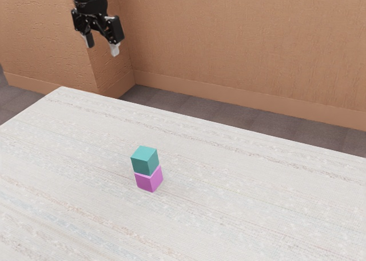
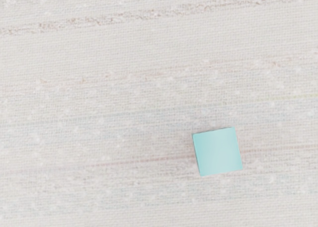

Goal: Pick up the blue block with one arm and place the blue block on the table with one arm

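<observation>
In the exterior view, a purple block [image 1: 149, 180] sits on the pale, streaked table [image 1: 257, 209], the base of a two-block stack, with a tan wall [image 1: 240, 44] and a strip of dark floor [image 1: 206, 108] behind. The blue block [image 1: 144, 160], more teal than true blue, rests upright on top of it, two darker side faces and a brighter top catching the light, a slim strip of the purple block's top showing beneath its lower edges. At the exterior view's upper left, my black gripper [image 1: 102, 45] hangs high and well apart from the stack, pointing down, its two pale-tipped fingers [image 1: 115, 49] spread wide, nothing held between them. In the wrist view, I look steeply down on the table's woven surface, faint bands of grey, pink and brown running across it at a slight slant. The blue block appears from overhead as a light aqua, nearly square top, turned a little, with a thin darker sliver of side along one edge; my hand is raised well above it.
</observation>
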